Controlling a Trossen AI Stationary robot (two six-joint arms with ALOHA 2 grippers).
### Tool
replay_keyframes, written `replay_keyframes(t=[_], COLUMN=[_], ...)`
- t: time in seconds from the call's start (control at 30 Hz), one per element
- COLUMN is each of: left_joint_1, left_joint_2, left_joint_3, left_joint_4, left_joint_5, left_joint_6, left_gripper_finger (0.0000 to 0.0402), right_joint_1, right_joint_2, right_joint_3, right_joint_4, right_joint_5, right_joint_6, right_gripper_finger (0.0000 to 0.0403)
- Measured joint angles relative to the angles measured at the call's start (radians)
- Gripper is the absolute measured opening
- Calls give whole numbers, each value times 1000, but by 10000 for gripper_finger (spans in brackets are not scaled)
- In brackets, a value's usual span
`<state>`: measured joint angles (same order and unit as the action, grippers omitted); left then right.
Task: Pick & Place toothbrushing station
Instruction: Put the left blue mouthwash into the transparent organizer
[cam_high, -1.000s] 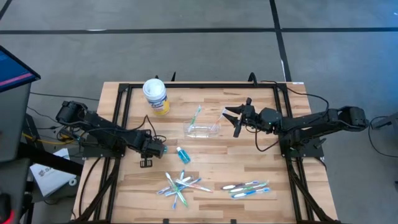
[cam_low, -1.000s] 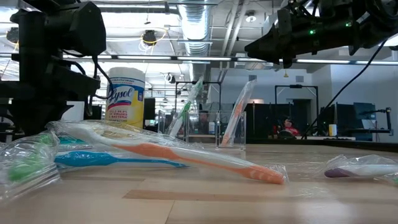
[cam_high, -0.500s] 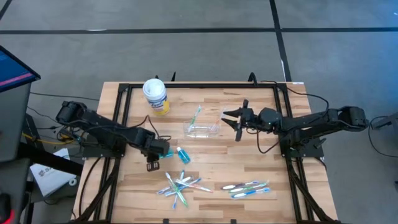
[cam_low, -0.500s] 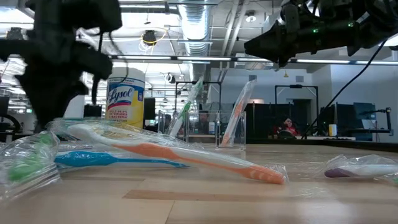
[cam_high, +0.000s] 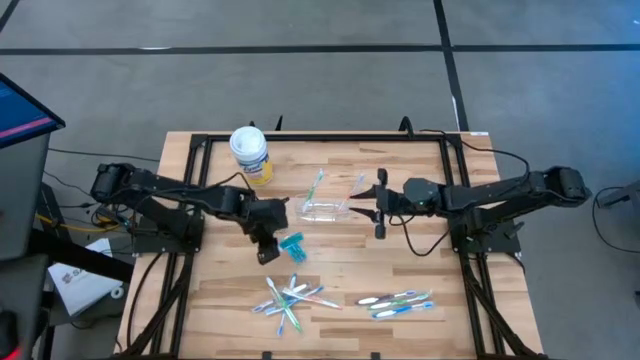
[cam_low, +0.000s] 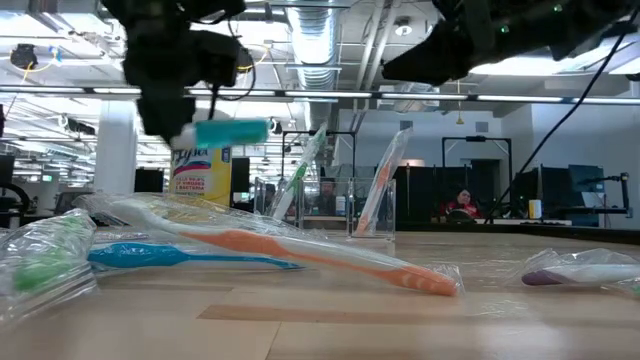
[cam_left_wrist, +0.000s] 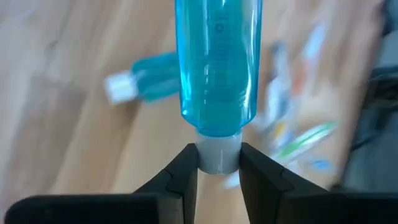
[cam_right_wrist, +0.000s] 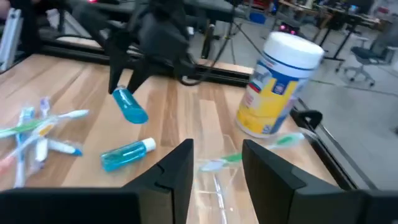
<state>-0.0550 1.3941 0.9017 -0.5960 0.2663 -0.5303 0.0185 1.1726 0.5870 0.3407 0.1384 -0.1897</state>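
Teal toothpaste tube (cam_left_wrist: 217, 62) hangs clear of the bench (cam_high: 330, 275), pinched by its white cap between the fingers of the left tool (cam_left_wrist: 217, 163), so the body sticks out ahead of the tool and is free to be lowered into something. In the high view the left arm reaches from the left edge toward the middle, its tool (cam_high: 270, 228) just beside the clear cup (cam_high: 326, 209), which stands near the bench centre with a green toothbrush (cam_high: 316, 184) leaning in it. A second teal tube (cam_high: 293, 247) lies flat just below the lifted one. My guess is the cup is the target, since it sits close by. The right arm stretches in from the right, and its tool (cam_high: 381, 206) hovers on the cup's other side with fingers apart and nothing between them. Loose toothbrushes lie in two heaps, one pile (cam_high: 290, 297) near the front middle and another (cam_high: 396, 301) to its right. The white tub (cam_high: 249, 154) stands apart at the back
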Motion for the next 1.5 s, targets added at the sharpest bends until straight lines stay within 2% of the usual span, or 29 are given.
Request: replay_keyframes(t=[0.27, 0.4, 0.57, 0.87, 1.17, 1.5], left_joint_1=[94, 128, 157, 169, 169, 169], left_joint_2=[0, 0, 0, 0, 0, 0], left_joint_3=[0, 0, 0, 0, 0, 0], left_joint_4=[125, 134, 144, 156, 166, 175], left_joint_5=[198, 232, 282, 329, 332, 332], left_joint_6=[-84, -122, -149, -195, -212, -212], left_gripper_finger=[85, 85, 85, 85, 85, 85], right_joint_1=[56, 83, 121, 180, 218, 245], right_joint_2=[87, 153, 241, 361, 486, 569], right_joint_3=[106, 188, 295, 460, 639, 763], right_joint_4=[-162, -232, -340, -444, -624, -667], right_joint_5=[47, 62, 175, 263, 288, 312], right_joint_6=[-50, -87, -152, -257, -291, -359], right_gripper_finger=[123, 122, 123, 123, 124, 146])
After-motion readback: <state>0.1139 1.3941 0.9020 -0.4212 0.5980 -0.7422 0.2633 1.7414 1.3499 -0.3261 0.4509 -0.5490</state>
